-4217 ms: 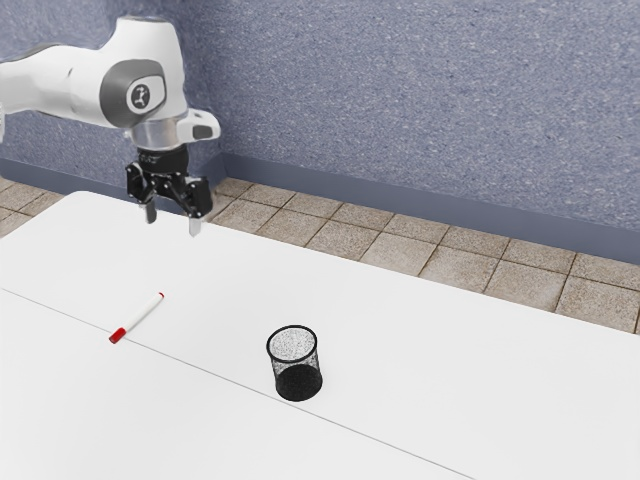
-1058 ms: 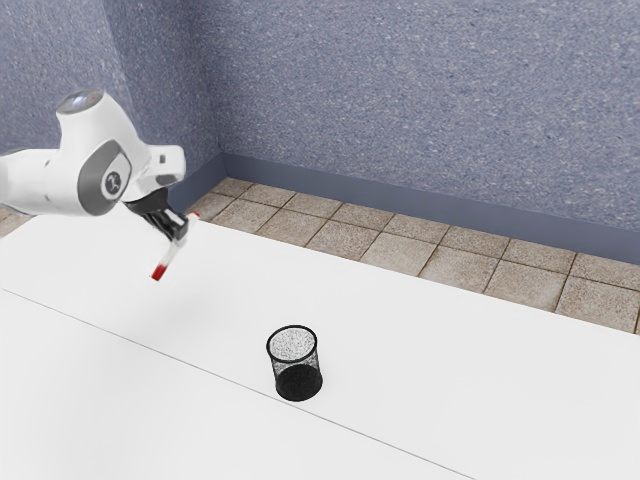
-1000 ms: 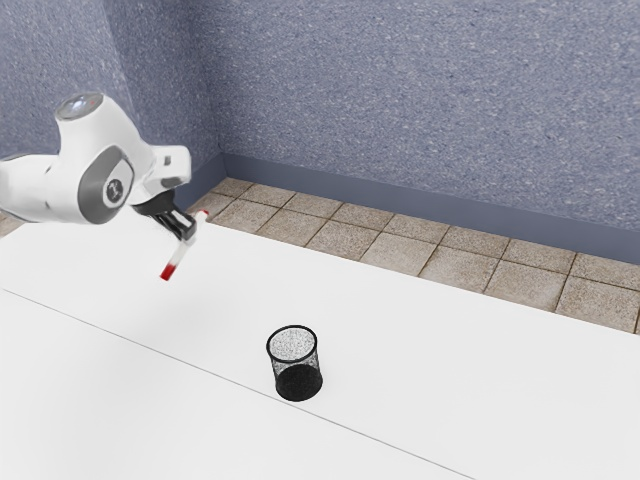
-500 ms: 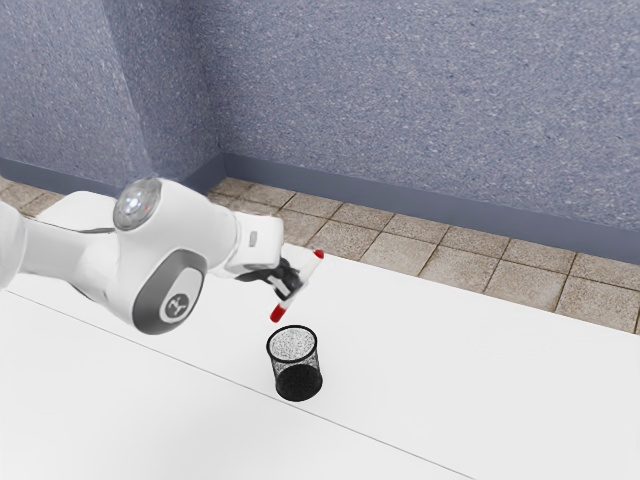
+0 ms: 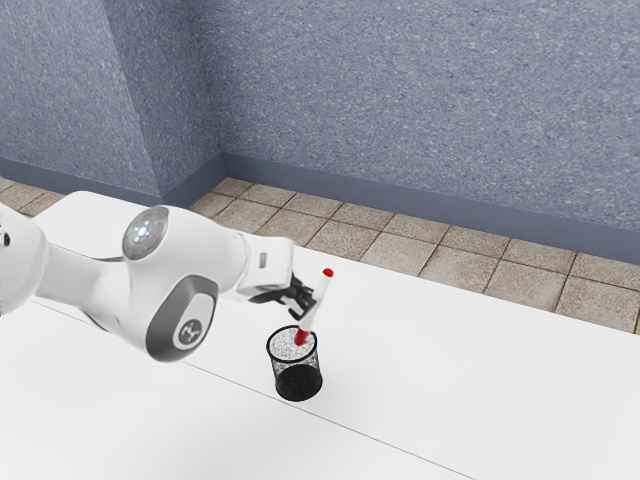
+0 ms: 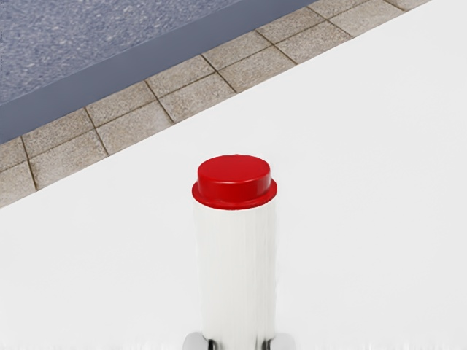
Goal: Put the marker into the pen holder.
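In the exterior view my gripper (image 5: 308, 308) is shut on the white marker (image 5: 320, 299), which leans slightly, its red cap low and its red end up. The cap overlaps the opening of the black mesh pen holder (image 5: 297, 378); whether the tip is inside or just above the rim I cannot tell. The pen holder stands upright on the table. In the wrist view the marker's white barrel (image 6: 236, 277) rises between the fingertips of my gripper (image 6: 238, 344), one on each side, with the red end beyond them.
The white table (image 5: 480, 370) spreads around the holder, with a thin seam running across it. Behind its far edge lie floor tiles (image 5: 400, 255) and a blue-grey wall (image 5: 420, 110).
Since half a second ago, my hand has moved a little toward the exterior view's right and lower, carrying the marker. The marker is more upright, its cap now at the holder's mouth.
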Robot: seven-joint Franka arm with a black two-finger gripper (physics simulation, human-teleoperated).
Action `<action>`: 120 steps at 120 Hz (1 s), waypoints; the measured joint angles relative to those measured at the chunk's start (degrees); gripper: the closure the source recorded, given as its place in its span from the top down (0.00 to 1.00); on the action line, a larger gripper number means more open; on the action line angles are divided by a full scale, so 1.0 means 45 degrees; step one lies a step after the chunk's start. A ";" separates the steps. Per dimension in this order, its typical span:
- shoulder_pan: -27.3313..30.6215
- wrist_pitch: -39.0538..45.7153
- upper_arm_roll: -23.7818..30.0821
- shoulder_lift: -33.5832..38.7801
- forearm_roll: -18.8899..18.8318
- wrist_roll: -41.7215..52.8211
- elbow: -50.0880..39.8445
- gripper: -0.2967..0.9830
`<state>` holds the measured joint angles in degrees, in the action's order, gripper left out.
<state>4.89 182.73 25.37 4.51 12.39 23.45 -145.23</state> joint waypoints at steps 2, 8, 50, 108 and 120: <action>0.0009 0.0006 -0.0050 -0.0040 0.0003 -0.0001 0.0000 0.20; 0.0032 0.0022 -0.0197 -0.0204 0.0010 -0.0002 0.0000 0.21; -0.0269 -0.0333 -0.0848 -0.0819 0.0022 -0.0055 -0.0002 0.44; -0.1392 -1.5007 -0.6331 -0.2331 -0.2488 -0.1164 1.2410 0.73; -0.0849 -1.7264 -0.7081 -0.2303 -0.2792 -0.1585 1.3063 0.75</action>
<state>1.06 105.04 -6.50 -5.85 -0.18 16.32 -86.45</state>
